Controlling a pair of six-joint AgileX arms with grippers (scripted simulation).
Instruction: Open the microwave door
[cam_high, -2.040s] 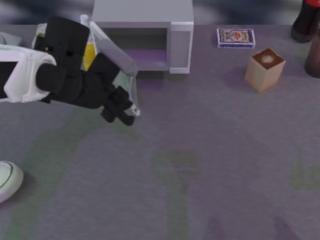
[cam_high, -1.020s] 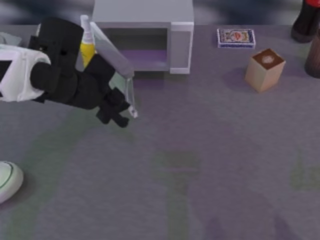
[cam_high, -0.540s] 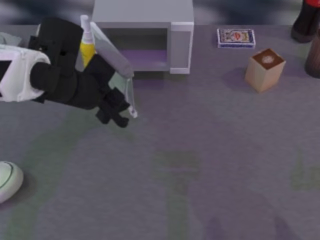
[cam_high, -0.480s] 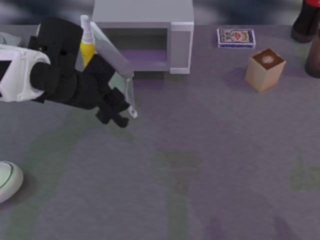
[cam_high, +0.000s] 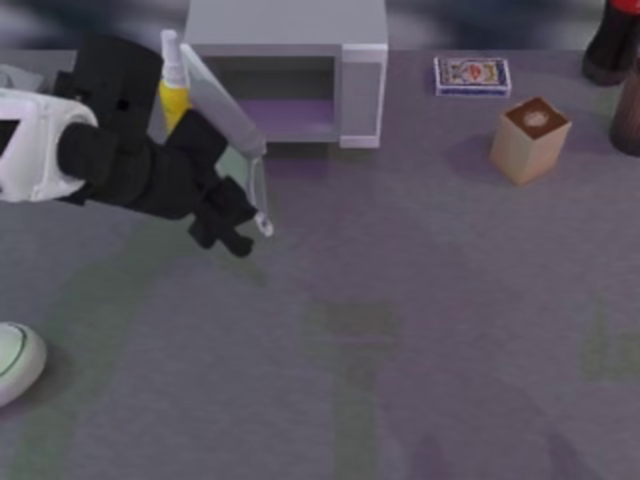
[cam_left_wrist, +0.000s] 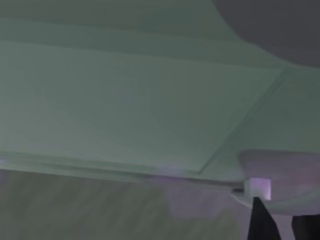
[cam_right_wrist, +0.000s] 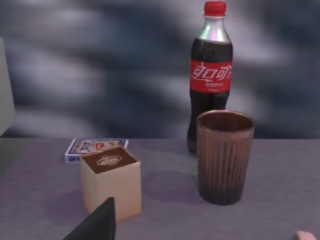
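The microwave door (cam_high: 225, 110) stands swung wide from the microwave (cam_high: 290, 60), its free edge and handle (cam_high: 262, 210) at the left gripper (cam_high: 238, 222). The gripper appears clamped on the handle. Over the last two seconds the door has edged slightly wider; the task looks nearly finished. The right gripper (cam_right_wrist: 95, 222) idles near the tan box (cam_right_wrist: 110, 182).

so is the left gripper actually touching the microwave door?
Touching. In the top view the left gripper sits right at the free edge of the microwave door, overlapping its handle, with no gap showing. The left wrist view is filled by the door panel.
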